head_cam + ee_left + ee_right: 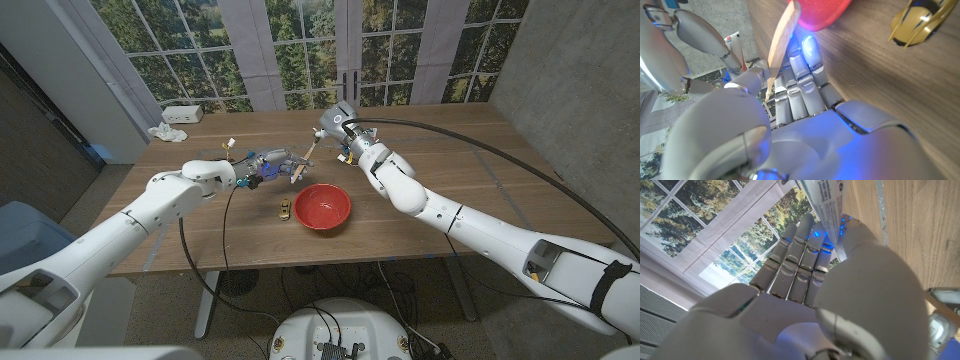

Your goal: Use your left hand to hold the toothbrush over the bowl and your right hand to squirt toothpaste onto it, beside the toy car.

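While seemingly gripped, toothbrush [782, 37] crosses left robot hand [800, 95].

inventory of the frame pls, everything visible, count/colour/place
bowl: 1, red, on the table, middle front
toy car: 1, yellow, on the table just left of the bowl
toothbrush: 1, wooden handle, held by the left hand behind the bowl's left rim
toothpaste tube: 1, white with print, held in the right hand
cloth: 1, white, crumpled at the table's far left corner
white box: 1, far left corner, behind the cloth
table: 1, wooden
left hand: 1, grey, holds the toothbrush
right hand: 1, grey, holds the tube, raised behind the bowl
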Motion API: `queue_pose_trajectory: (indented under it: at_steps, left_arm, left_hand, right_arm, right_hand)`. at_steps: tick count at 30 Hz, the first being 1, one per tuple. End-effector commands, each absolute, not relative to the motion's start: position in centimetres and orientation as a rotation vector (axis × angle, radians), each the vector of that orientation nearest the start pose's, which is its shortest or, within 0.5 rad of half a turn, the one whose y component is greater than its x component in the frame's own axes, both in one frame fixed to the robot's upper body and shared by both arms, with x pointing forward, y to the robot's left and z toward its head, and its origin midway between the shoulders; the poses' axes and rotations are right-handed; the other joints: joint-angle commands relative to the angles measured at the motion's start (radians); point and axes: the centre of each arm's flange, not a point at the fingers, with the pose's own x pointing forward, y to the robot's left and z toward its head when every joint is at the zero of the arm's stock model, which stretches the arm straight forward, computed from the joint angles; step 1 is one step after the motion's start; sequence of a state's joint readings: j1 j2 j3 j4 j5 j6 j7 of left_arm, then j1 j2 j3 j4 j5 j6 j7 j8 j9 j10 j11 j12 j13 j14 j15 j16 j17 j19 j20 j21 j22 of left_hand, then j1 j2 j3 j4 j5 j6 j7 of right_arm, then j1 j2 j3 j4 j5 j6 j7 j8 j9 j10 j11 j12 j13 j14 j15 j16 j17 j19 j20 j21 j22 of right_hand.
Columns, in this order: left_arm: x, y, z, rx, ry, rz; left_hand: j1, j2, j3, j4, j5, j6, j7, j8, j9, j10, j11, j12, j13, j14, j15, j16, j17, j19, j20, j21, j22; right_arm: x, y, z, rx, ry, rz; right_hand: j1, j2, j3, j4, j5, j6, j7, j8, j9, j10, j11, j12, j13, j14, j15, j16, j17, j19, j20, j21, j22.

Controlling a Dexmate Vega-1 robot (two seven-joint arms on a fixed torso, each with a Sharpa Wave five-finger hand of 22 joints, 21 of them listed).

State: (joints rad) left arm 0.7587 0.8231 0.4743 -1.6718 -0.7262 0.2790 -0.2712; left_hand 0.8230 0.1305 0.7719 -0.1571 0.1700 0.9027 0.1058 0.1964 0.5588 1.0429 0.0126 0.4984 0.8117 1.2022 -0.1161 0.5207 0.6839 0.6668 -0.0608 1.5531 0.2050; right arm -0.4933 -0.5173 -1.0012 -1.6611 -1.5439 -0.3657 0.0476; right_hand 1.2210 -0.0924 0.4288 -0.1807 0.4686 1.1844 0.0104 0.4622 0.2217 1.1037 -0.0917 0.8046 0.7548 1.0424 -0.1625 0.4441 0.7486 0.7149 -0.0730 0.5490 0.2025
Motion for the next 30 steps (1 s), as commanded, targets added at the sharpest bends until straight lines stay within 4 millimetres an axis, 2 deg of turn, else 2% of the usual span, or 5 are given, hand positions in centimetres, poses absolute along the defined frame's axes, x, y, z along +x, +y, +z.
queue_pose_trajectory:
  at_steps: [1, 15, 30]
  left_arm:
    - [60.8, 25.6, 0.1, 0.305, -0.227, -0.543]
    - [60.5, 25.1, 0.7, 0.270, -0.272, -0.576]
    - [60.3, 24.6, 0.9, 0.270, -0.273, -0.602]
  left_hand:
    - [0.055, 0.059, 0.017, 0.011, 0.006, 0.034, -0.011, 0.005, 0.003, 0.223, -0.214, -0.004, -0.001, 0.105, -0.109, 0.005, 0.004, 0.010, -0.151, 0.004, 0.001]
    - [0.055, 0.059, 0.017, 0.011, 0.006, 0.033, -0.011, 0.005, 0.003, 0.221, -0.215, -0.004, 0.003, 0.102, -0.109, 0.002, 0.001, 0.010, -0.151, 0.003, 0.000]
    - [0.056, 0.059, 0.017, 0.011, 0.006, 0.034, -0.011, 0.005, 0.003, 0.223, -0.214, -0.005, 0.002, 0.102, -0.109, 0.002, 0.002, 0.008, -0.151, 0.004, 0.001]
  right_arm:
    - [57.3, -4.4, 6.7, -2.078, -1.038, -0.574]
    - [57.1, -4.2, 5.9, -2.104, -1.045, -0.490]
    - [56.9, -4.4, 5.9, -2.094, -1.063, -0.521]
  right_hand:
    - [0.002, 0.006, 0.147, 0.005, 0.013, 0.004, 0.003, -0.001, 0.010, 0.040, -0.046, 0.006, 0.007, 0.013, -0.072, -0.003, 0.012, -0.010, -0.022, 0.009, 0.004]
    - [-0.005, 0.003, 0.156, 0.008, 0.030, 0.004, -0.001, -0.008, 0.016, 0.037, -0.050, 0.005, 0.004, 0.010, -0.072, -0.012, 0.039, -0.021, -0.021, 0.023, 0.006]
    - [-0.012, 0.002, 0.165, 0.009, 0.041, 0.001, -0.007, -0.016, 0.021, 0.033, -0.051, 0.004, 0.002, 0.008, -0.072, -0.021, 0.066, -0.036, -0.018, 0.036, 0.008]
